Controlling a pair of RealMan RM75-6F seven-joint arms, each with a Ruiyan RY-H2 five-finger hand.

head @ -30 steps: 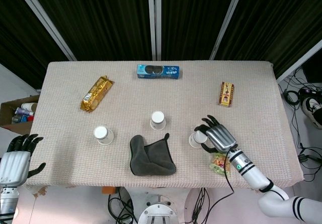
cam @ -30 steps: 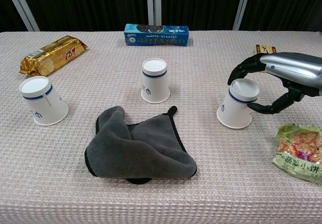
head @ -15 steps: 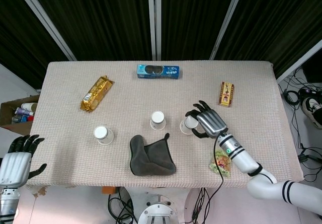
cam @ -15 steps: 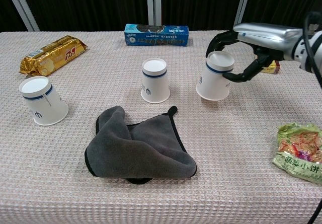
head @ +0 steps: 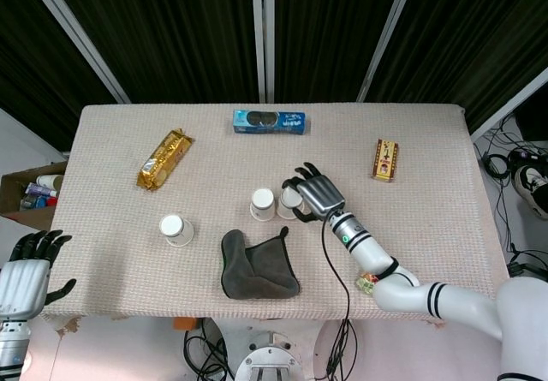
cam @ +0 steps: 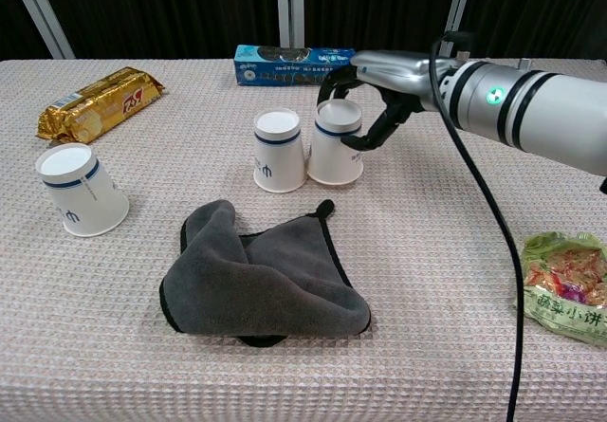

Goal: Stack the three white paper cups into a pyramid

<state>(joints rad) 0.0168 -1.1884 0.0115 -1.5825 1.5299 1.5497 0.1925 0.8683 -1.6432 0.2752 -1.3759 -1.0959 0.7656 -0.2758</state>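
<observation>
Three white paper cups stand upside down on the table. My right hand (head: 313,193) (cam: 379,95) grips one cup (cam: 337,142) (head: 290,201) around its top, set right beside the middle cup (cam: 280,151) (head: 262,203) and touching it. A third cup (cam: 80,191) (head: 175,229) stands alone at the left. My left hand (head: 32,268) hangs open off the table's front-left corner, holding nothing.
A grey cloth (cam: 261,278) lies crumpled in front of the two cups. A blue biscuit box (cam: 295,65) sits at the back, a gold packet (cam: 97,102) at back left, a small red box (head: 385,159) at right, and a green snack bag (cam: 566,289) at front right.
My right hand carried its cup leftward from the right side of the table and set it against the middle cup, which shifted slightly left. The left hand stayed put.
</observation>
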